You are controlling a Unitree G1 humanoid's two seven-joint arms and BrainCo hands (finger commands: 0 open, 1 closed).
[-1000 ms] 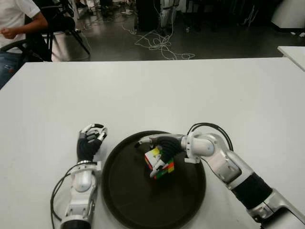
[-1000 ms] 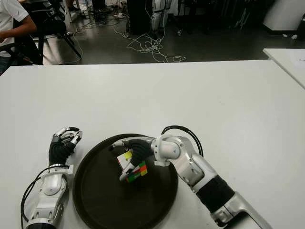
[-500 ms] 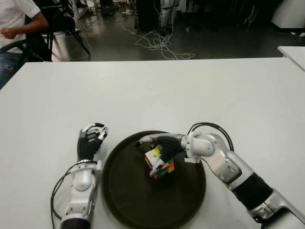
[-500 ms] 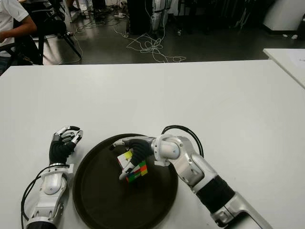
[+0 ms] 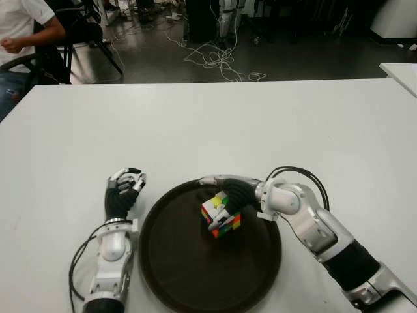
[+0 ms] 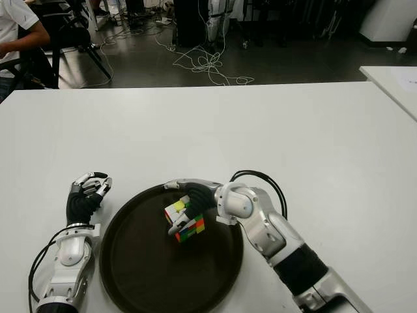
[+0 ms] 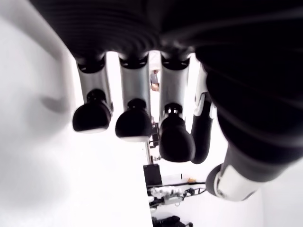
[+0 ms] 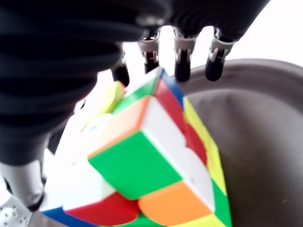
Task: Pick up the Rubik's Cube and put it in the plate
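Holding one Rubik's Cube [image 5: 221,215], right hand [image 5: 229,193], one plate [image 5: 171,274]

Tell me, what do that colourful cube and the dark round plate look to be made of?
The Rubik's Cube, held over the plate by the right hand, looks like smooth glossy plastic: bright solid colour tiles with rounded edges. The plate seems matte dark brown plastic or melamine, with a raised rim and hardly any shine; it could be something else.

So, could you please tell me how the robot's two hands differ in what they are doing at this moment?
The right hand is over the dark plate, fingers closed around the Rubik's Cube; the left hand shows beside the plate, on its left, and holds nothing. The right arm bends in across the plate's rim, while the left forearm shows straight alongside it. Both hands have dark fingers and silver wrists.
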